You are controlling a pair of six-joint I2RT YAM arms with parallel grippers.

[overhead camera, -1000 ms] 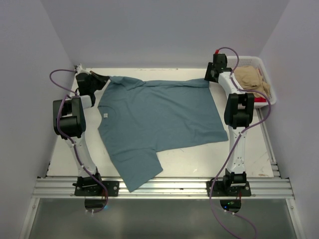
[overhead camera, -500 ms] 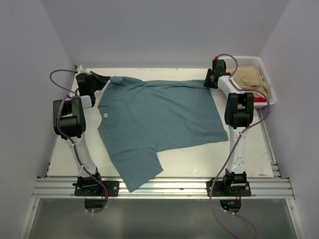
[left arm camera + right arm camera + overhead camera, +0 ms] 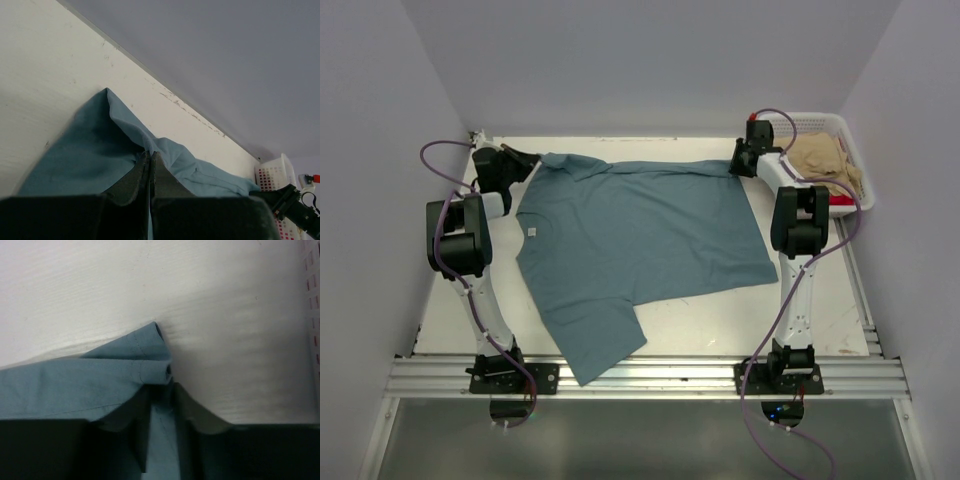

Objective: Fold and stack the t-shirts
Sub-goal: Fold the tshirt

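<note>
A teal t-shirt (image 3: 640,240) lies spread flat on the white table, with one sleeve reaching toward the near edge. My left gripper (image 3: 532,158) is at the shirt's far left corner. In the left wrist view the left gripper (image 3: 150,155) is shut tight on a fold of the teal cloth (image 3: 100,145). My right gripper (image 3: 735,165) is at the shirt's far right corner. In the right wrist view the right gripper (image 3: 161,390) has its jaws a narrow gap apart with teal cloth (image 3: 75,385) between them. A rolled hem sits just past the tips.
A white plastic basket (image 3: 840,125) at the far right corner holds crumpled tan clothing (image 3: 825,160), close beside the right gripper. Grey walls enclose the table at the back and sides. The metal rail (image 3: 640,375) with both arm bases runs along the near edge.
The right gripper has come down and shifted slightly left and nearer; the shirt's far edge and right side lie as before. The left arm has not moved.
</note>
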